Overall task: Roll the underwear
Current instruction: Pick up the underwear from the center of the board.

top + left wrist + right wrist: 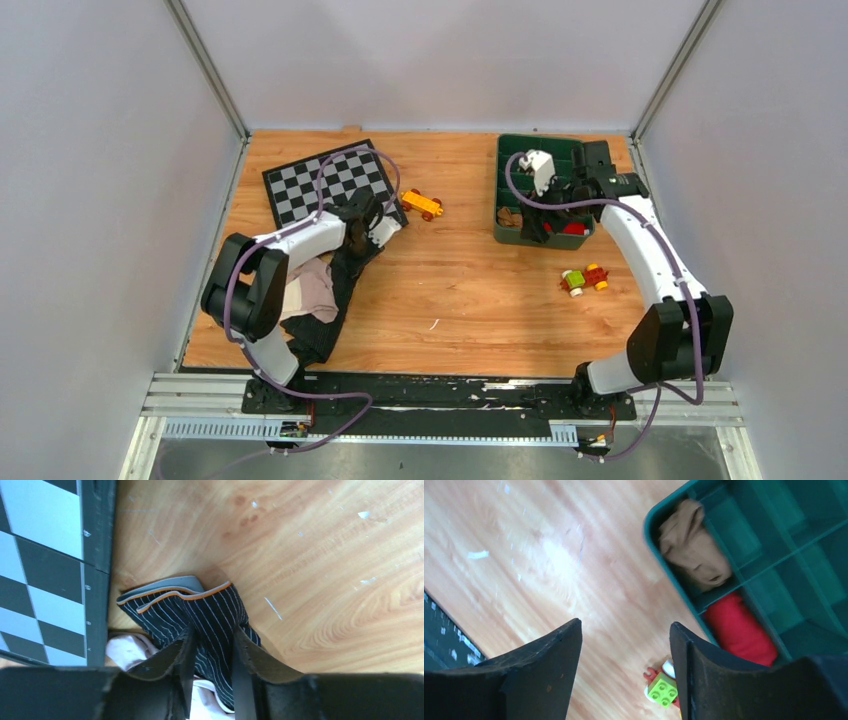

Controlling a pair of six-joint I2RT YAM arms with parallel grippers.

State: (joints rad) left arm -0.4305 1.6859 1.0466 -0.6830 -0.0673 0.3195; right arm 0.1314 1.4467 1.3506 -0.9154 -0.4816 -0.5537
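Note:
The black underwear (200, 612), pinstriped with orange trim, lies bunched on the wood beside the mat, and my left gripper (212, 630) is shut on a fold of it. In the top view that gripper (368, 228) sits at the cloth's far end, and the black underwear (335, 290) trails toward the left arm's base. A pale pink underwear (310, 288) lies against it, showing under my fingers as the pink underwear (130, 647). A tan-brown underwear (694, 545) sits bundled in a bin compartment. My right gripper (625, 625) hangs open over bare wood by the bin's corner, holding nothing.
The checkerboard mat (330, 180) lies at the back left, its edge (97, 555) just beside the cloth. A green divided bin (500, 190) stands at the back right with a red bundle (739, 630) inside. An orange toy car (422, 205) and a brick toy (585, 279) lie on the table.

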